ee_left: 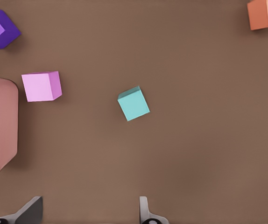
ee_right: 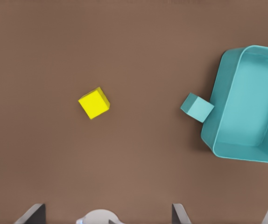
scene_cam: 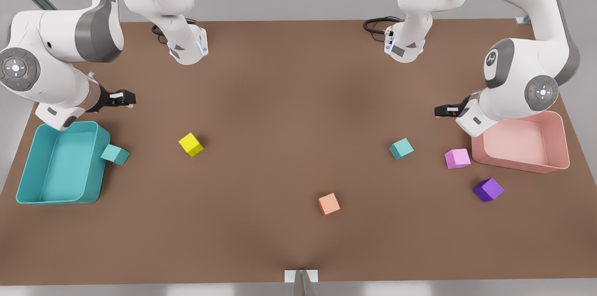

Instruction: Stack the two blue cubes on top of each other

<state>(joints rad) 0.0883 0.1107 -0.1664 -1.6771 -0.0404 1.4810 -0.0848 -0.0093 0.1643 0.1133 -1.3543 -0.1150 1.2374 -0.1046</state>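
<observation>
left claw [scene_cam: 443, 110] released, above desk [scene_cam: 280, 100] by pink tray [scene_cam: 555, 165]; one blue cube [scene_cam: 401, 148] near it. right claw [scene_cam: 126, 98] released; other blue cube [scene_cam: 115, 154] touching teal tray [scene_cam: 28, 179].

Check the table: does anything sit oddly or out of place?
One teal cube sits jammed against the teal tray's outer wall, seemingly tilted. The other teal cube rests flat, apart from its neighbours.
</observation>
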